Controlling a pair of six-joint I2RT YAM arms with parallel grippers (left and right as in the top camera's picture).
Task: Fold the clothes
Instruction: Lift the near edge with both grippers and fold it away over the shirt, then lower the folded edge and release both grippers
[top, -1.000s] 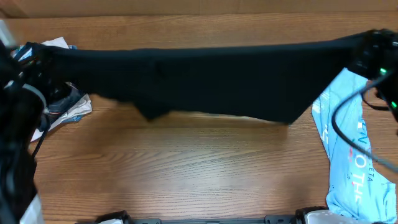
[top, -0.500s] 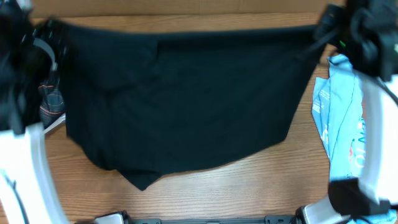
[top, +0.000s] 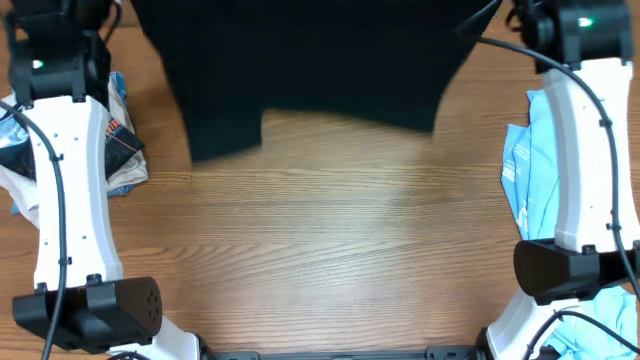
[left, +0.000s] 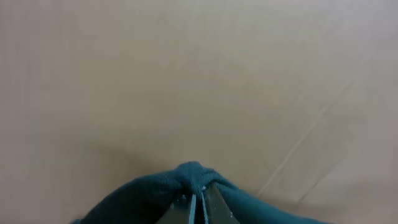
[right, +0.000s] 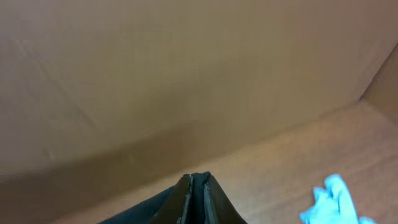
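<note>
The large black T-shirt hangs stretched between my two raised arms at the far side of the table, its lower edge reaching down over the wood. My left gripper is shut on a bunched corner of the black T-shirt. My right gripper is shut on another edge of the black shirt. In the overhead view both grippers are out of the top of the frame. The light blue tee with white and red lettering lies at the right edge and shows in the right wrist view.
A crumpled pile of other clothes lies at the left edge behind the left arm. The right arm stands over the blue tee. A cardboard wall backs the table. Bare wooden tabletop fills the middle and near side.
Both arms swung the black shirt away from the camera. It first dropped open into a wide hanging sheet, then moved away so only its lower part shows at the top.
</note>
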